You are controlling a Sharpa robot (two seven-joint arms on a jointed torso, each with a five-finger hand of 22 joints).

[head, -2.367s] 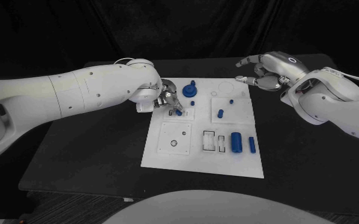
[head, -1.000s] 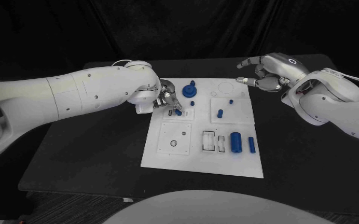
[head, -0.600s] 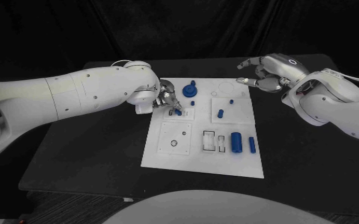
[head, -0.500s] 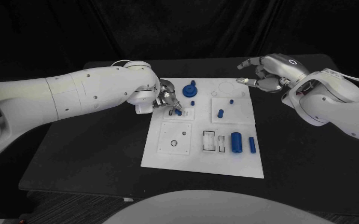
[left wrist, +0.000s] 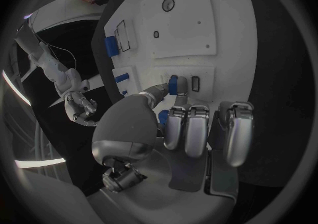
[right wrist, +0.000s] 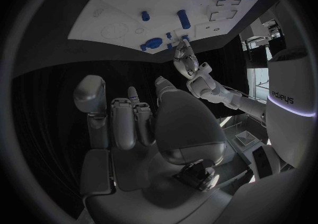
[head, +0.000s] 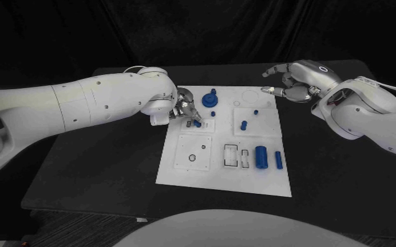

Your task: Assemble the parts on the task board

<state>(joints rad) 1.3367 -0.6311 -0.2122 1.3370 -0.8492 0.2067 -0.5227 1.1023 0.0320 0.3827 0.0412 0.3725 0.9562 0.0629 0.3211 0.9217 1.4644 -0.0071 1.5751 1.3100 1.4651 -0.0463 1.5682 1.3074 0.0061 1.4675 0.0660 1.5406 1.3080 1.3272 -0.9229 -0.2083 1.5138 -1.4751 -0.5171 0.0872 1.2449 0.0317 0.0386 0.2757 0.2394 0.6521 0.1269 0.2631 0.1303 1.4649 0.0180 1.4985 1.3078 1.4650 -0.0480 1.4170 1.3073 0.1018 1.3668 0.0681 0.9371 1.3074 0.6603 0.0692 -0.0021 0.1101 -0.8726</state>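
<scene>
Two hands are out over my black table (head: pixel 99 161). My left hand (head: pixel 183 108) sits at the white task board's (head: pixel 222 178) far left corner, at about ten o'clock from the board's middle. Its fingers (left wrist: pixel 187 128) are curled down, and a thumb and fingertip pinch a small blue part (left wrist: pixel 173 84) right over a little oblong plate with a slot. From my head I can see that part, just below my left fingertips. My right hand (head: pixel 295 79) hangs above the table at about two o'clock, just off the board's far right corner. Its fingers are bent a little but apart, and nothing is in it. More blue parts sit on the board: a round knob (head: pixel 209 99), a short peg (head: pixel 244 124), a fat cylinder (head: pixel 261 156) and a thin one (head: pixel 278 159).
</scene>
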